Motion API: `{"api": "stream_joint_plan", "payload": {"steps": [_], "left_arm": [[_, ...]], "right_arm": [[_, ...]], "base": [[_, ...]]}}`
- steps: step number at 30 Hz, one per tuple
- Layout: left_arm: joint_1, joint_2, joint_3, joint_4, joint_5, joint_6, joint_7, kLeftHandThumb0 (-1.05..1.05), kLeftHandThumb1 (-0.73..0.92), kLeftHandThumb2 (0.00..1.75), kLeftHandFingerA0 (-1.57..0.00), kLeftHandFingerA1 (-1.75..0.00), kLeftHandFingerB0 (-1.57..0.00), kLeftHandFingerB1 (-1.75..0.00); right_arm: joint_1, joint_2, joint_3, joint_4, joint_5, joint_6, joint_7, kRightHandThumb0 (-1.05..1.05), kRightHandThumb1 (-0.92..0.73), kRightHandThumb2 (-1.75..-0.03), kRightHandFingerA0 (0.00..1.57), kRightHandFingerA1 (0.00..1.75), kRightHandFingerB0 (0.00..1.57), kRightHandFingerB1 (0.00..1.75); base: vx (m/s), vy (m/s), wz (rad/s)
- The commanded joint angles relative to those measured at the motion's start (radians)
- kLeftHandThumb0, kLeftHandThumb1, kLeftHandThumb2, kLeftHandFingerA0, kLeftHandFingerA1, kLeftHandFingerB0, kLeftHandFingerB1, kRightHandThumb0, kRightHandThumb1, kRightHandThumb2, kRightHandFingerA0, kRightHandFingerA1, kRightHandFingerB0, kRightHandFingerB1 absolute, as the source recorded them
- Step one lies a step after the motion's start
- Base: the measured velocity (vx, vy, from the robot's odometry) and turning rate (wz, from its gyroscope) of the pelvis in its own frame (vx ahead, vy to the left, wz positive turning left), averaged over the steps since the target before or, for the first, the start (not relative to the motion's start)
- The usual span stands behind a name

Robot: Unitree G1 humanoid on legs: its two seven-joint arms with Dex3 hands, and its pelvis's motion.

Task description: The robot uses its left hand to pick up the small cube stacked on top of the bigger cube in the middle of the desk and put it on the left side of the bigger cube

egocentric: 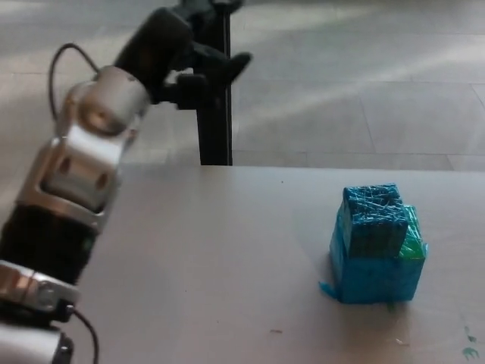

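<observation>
The left arm reaches in from the left edge of the head view, its silver and black segments rising from the lower corner up to the top of the frame. At its end the left hand (193, 57) is raised high, well above and far to the left of the cubes, in front of a dark upright post (214, 114) that stands beyond the bench. Its black fingers (231, 67) are spread apart and released, grasping nothing. A thin cable loops near the upper part of the arm. The small cube (371, 220), dark blue and wrapped in shiny tape, sits on top of the bigger cube (375, 273), toward that cube's left and front part. The bigger cube is lighter blue, with a patch of green showing at its upper right corner beside the small cube. Both rest on the right half of the pale bench (212, 273), and a small scrap of blue tape sticks out at the bigger cube's lower left base. The bench surface to the left of the cubes lies bare of objects. Beyond the bench lies a pale tiled floor (364, 91) crossed by streaks of light. The right hand does not show.
</observation>
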State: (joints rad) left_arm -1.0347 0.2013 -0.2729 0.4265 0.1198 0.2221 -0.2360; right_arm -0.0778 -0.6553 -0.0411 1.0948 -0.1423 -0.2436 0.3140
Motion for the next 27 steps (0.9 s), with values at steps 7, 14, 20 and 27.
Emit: {"api": "stream_joint_plan", "payload": {"steps": [7, 14, 20, 27], "left_arm": [[-0.032, -0.184, -0.121, 0.155, 0.106, -0.004, 0.024, -1.05, 0.70, 1.09, -0.56, -0.81, -0.11, -0.42], [-0.032, -0.239, -0.217, 0.225, 0.171, -0.037, -0.027, -0.90, 0.63, 1.12, -0.20, -0.63, 0.00, -0.37], [-0.074, -0.254, -0.322, 0.256, 0.247, 0.022, -0.072, -0.99, 0.60, 1.08, -0.01, -0.21, -0.07, -0.10], [-0.149, -0.273, -0.486, 0.261, 0.379, 0.017, -0.079, -1.02, 0.53, 1.06, 0.00, -0.08, -0.05, -0.04]], "right_arm": [[-0.017, -0.027, 0.023, -0.017, -0.018, 0.029, 0.014, -0.55, -0.35, -0.80, 0.92, 0.91, 0.71, 0.70], [-0.021, -0.032, 0.029, -0.014, -0.020, 0.014, 0.012, -0.56, -0.33, -0.83, 0.98, 0.93, 0.71, 0.73], [-0.025, -0.038, 0.036, -0.028, -0.021, 0.025, 0.009, -0.53, -0.31, -0.97, 0.96, 0.96, 0.68, 0.77], [-0.035, -0.039, 0.031, -0.022, -0.014, 0.019, 0.022, -0.54, -0.34, -0.84, 0.94, 0.94, 0.71, 0.71]], "base": [[0.00, 0.000, 0.00], [0.00, 0.000, 0.00], [0.00, 0.000, 0.00], [0.00, 0.000, 0.00]]}}
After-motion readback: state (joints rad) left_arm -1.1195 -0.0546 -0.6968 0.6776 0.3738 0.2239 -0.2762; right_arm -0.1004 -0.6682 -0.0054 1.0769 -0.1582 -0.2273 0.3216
